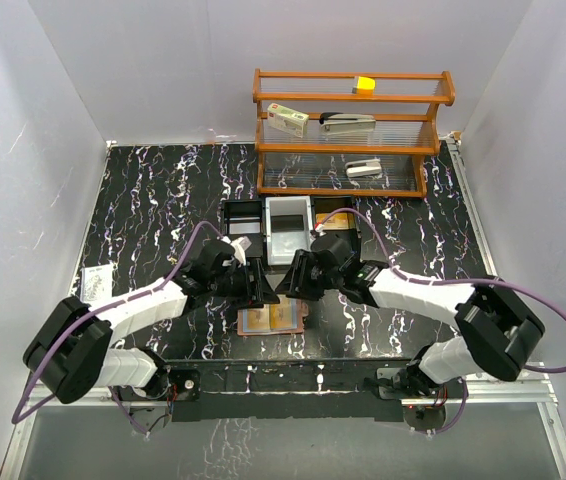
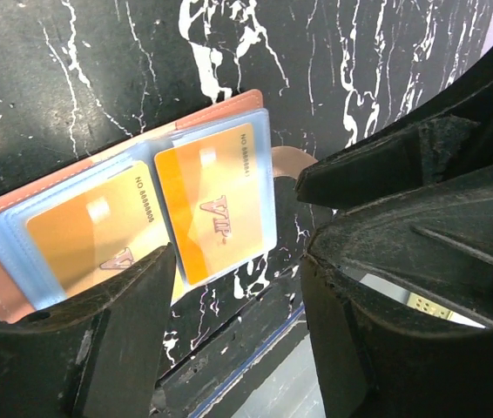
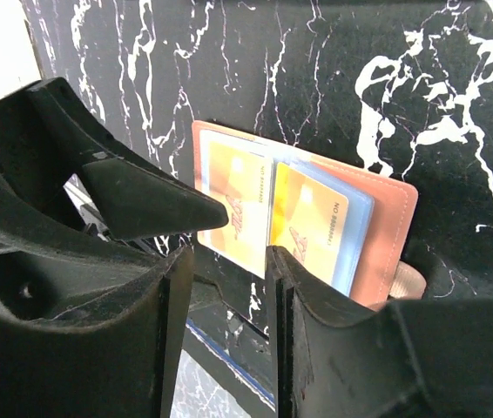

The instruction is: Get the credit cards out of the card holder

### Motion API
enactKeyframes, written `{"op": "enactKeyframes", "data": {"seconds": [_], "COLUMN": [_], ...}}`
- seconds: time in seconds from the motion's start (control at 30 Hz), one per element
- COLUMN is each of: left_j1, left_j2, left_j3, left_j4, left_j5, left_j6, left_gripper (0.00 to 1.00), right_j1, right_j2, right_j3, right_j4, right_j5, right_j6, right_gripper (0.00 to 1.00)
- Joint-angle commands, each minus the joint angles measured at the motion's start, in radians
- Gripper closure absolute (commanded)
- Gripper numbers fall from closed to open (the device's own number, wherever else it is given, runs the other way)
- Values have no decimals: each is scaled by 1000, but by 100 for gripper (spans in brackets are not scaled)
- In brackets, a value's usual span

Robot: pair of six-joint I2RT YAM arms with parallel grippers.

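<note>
I see the salmon-pink bifold card holder (image 1: pixel 273 322) lying open at the bench's near edge, yellow-orange plastic cards (image 2: pixel 216 213) in its sleeves. Just behind it, the left pincer (image 1: pixel 260 290) gapes wide and the right pincer (image 1: pixel 291 285) stands narrow, both empty.

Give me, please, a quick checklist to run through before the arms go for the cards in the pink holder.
1. Card holder lies open, pockets up: ok.
2. Yellow-orange cards exposed in their sleeves: ok.
3. Left gripper open and empty: ok.
4. Right gripper open and empty: ok.
5. Room between the two grippers: not ok, they crowd together.
6. Card holder pinned against sliding: cannot tell.
</note>
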Motion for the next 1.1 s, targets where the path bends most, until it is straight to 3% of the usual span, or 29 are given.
{"op": "enactKeyframes", "data": {"seconds": [0.0, 0.23, 0.47, 1.07], "left_j1": [-4, -4, -4, -4], "left_j2": [-14, 48, 139, 157], "left_j3": [-10, 5, 18, -33], "left_j4": [-17, 15, 58, 119], "left_j5": [-37, 2, 22, 30], "left_j6": [-1, 0, 0, -37], "left_gripper": [43, 44, 46, 74], "right_j1": [1, 1, 1, 0], "right_j2": [30, 55, 102, 121], "right_j3": [7, -33, -87, -93], "right_j4": [55, -16, 28, 20], "right_j5": [-81, -32, -31, -20], "right_j6": [-15, -35, -16, -14], "right_gripper": [64, 63, 64, 66]}}
